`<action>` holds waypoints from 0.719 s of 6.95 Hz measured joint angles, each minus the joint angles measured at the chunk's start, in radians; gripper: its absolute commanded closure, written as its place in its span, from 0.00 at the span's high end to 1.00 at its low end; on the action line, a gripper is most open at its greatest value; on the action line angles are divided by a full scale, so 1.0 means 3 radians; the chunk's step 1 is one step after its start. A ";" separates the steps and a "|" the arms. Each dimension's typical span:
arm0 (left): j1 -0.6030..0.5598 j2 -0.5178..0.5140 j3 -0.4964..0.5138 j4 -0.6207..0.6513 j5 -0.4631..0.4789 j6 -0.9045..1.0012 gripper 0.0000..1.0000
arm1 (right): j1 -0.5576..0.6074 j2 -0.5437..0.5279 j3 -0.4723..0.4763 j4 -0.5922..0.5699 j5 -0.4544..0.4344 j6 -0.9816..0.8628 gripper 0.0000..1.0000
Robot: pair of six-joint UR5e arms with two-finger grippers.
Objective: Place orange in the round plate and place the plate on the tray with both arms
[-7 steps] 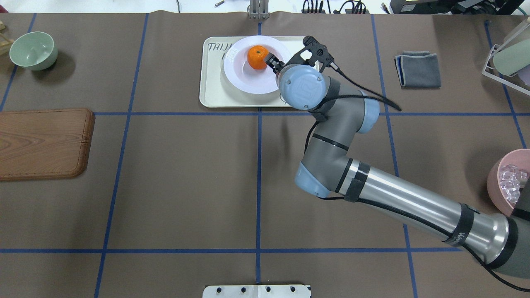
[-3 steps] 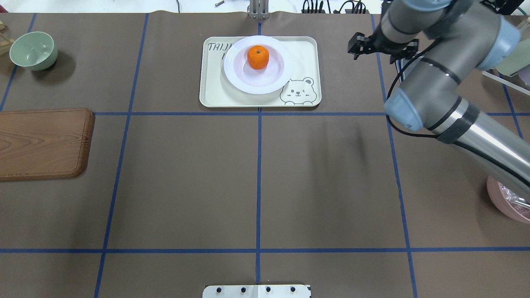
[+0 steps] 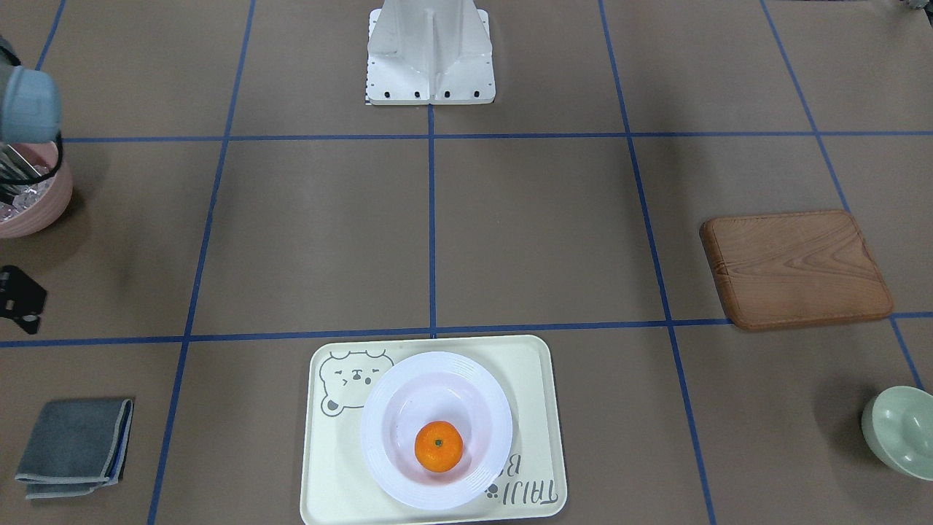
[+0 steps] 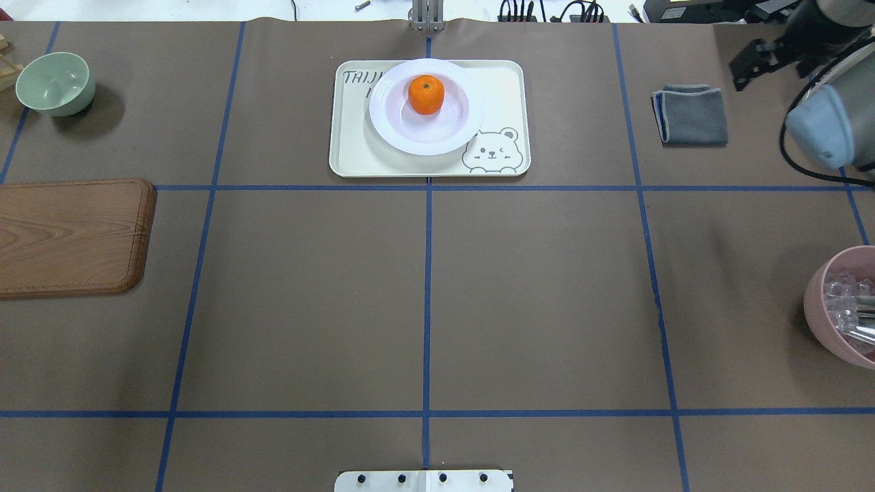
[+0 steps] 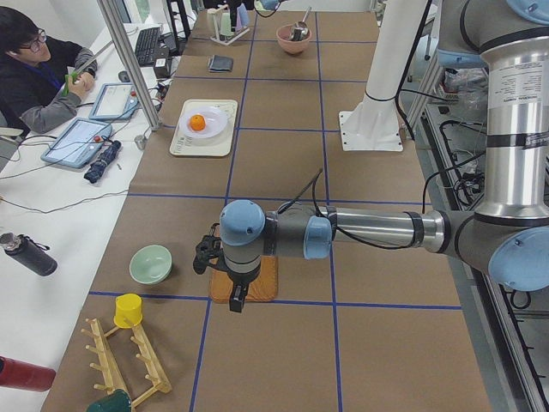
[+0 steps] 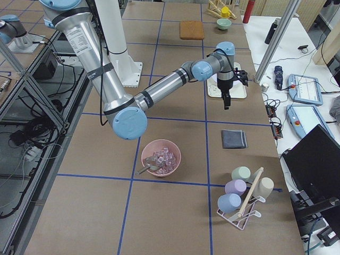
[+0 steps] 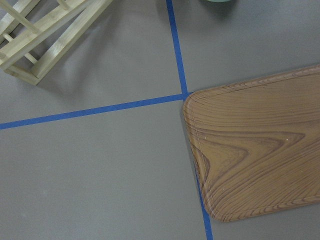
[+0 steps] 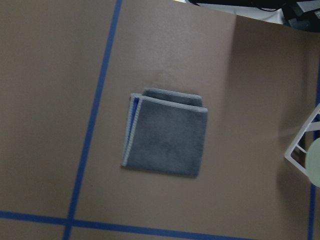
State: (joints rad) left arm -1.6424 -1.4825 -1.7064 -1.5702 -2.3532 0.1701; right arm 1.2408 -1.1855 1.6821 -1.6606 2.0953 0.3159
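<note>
Swung clear since a second ago, the right arm no longer leans over the tray. The right fingers, then right beside the orange, now hang above the table near the grey cloth, well apart from the fruit. Tray, plate and orange lie where they were. Those fingers are released. The left arm stretches high over the table's other end. The left fingers point down over the wooden board, well apart from the orange, and they are released too. That makes two arms. One cream tray with a bear drawing sits at the far middle of the table, seen from behind the robot. One brown board lies at the robot's left edge. One white round plate rests on the tray toward its far edge, covering part of the lettering. Two bowls stand at the sides: one pale green bowl at the far left, and one pink bowl at the right edge holding clear lumps. One folded cloth lies to the right of the tray, apart from it. One orange sits inside the plate, a little toward the rim farthest from the robot, its green stem dot facing up.
</note>
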 measured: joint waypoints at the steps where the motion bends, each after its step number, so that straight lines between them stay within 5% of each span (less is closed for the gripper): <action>1: -0.0003 0.0039 -0.0002 0.0011 -0.0004 -0.0003 0.98 | 0.0224 -0.0221 0.0012 -0.0026 0.0158 -0.0495 1.00; 5: -0.0009 0.0173 -0.0014 0.0007 0.0025 -0.0009 0.98 | 0.0756 -0.1147 0.0160 -0.0006 0.0536 -0.1401 1.00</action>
State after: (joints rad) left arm -1.6452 -1.4307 -1.7105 -1.5680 -2.3456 0.1673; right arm 1.4676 -1.5296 1.7302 -1.6623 2.2561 -0.1044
